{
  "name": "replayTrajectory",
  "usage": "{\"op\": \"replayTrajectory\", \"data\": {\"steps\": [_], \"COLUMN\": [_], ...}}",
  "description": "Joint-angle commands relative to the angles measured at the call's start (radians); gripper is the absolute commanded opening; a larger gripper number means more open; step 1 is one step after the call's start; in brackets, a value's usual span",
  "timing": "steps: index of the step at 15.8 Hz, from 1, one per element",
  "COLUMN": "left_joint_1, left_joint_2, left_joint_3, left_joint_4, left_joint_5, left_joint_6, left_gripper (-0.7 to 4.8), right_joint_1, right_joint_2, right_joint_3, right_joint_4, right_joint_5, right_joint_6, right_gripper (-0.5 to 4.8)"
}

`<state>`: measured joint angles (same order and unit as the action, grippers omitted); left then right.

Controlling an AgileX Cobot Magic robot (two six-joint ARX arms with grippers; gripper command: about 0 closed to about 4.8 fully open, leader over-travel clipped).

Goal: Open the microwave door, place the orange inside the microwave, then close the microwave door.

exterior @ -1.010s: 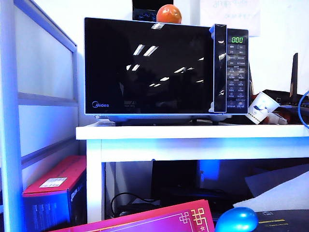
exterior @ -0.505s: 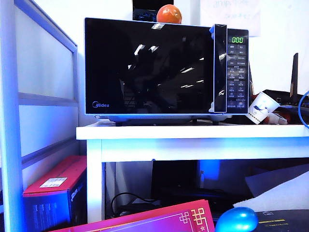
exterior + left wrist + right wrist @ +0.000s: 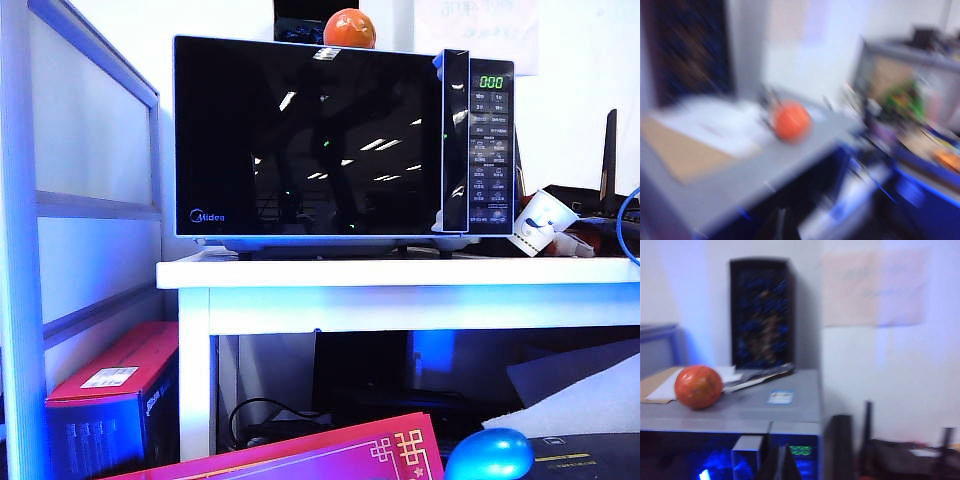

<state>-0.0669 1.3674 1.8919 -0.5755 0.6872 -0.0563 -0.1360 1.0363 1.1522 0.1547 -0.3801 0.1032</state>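
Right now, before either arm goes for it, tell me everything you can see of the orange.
The orange is a small, round, orange-red fruit with a shiny highlight and faintly mottled skin. It looks whole and sits on the microwave's flat grey top, toward the front and a little right of centre in the exterior view, next to papers and in front of a dark boxy object. The microwave door below is shut. No gripper touches it.

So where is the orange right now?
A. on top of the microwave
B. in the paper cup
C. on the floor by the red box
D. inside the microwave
A: the orange sits on the roof of the microwave, above its shut door.
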Motion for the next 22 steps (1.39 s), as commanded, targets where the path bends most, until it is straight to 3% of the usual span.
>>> {"op": "replayTrajectory", "data": {"steps": [1, 3, 6, 9, 11, 12, 13, 14, 22], "left_joint_1": [-0.038, -0.091, -0.108, -0.120, -0.121, -0.121, -0.121, -0.121, -0.121], "left_joint_2": [-0.001, 0.001, 0.001, 0.003, 0.008, 0.008, 0.007, 0.007, 0.008], "left_joint_3": [0.006, 0.006, 0.006, 0.007, 0.006, 0.006, 0.006, 0.006, 0.006], "left_joint_4": [-0.001, 0.026, 0.080, 0.115, 0.106, 0.102, 0.102, 0.101, 0.083], "left_joint_5": [0.021, -0.068, -0.069, -0.164, -0.148, -0.150, -0.149, -0.149, -0.150], "left_joint_6": [0.023, 0.035, 0.047, 0.045, 0.041, 0.042, 0.042, 0.042, 0.041], "left_gripper": [0.17, 0.17, 0.17, 0.17, 0.17, 0.17, 0.17, 0.17, 0.17], "right_joint_1": [0.077, 0.151, 0.232, 0.296, 0.325, 0.337, 0.348, 0.368, 0.394], "right_joint_2": [0.126, 0.261, 0.425, 0.558, 0.634, 0.660, 0.688, 0.702, 0.720], "right_joint_3": [0.129, 0.245, 0.376, 0.503, 0.573, 0.595, 0.608, 0.608, 0.608], "right_joint_4": [0.000, 0.000, 0.002, 0.000, 0.000, 0.002, 0.017, 0.024, 0.023], "right_joint_5": [-0.026, -0.026, -0.019, -0.016, -0.015, -0.010, -0.005, 0.006, 0.048], "right_joint_6": [-0.008, -0.053, -0.078, -0.080, -0.086, -0.096, -0.126, -0.158, -0.216], "right_gripper": [-0.01, -0.01, -0.01, -0.01, 0.03, 0.72, 4.44, 4.79, 4.79]}}
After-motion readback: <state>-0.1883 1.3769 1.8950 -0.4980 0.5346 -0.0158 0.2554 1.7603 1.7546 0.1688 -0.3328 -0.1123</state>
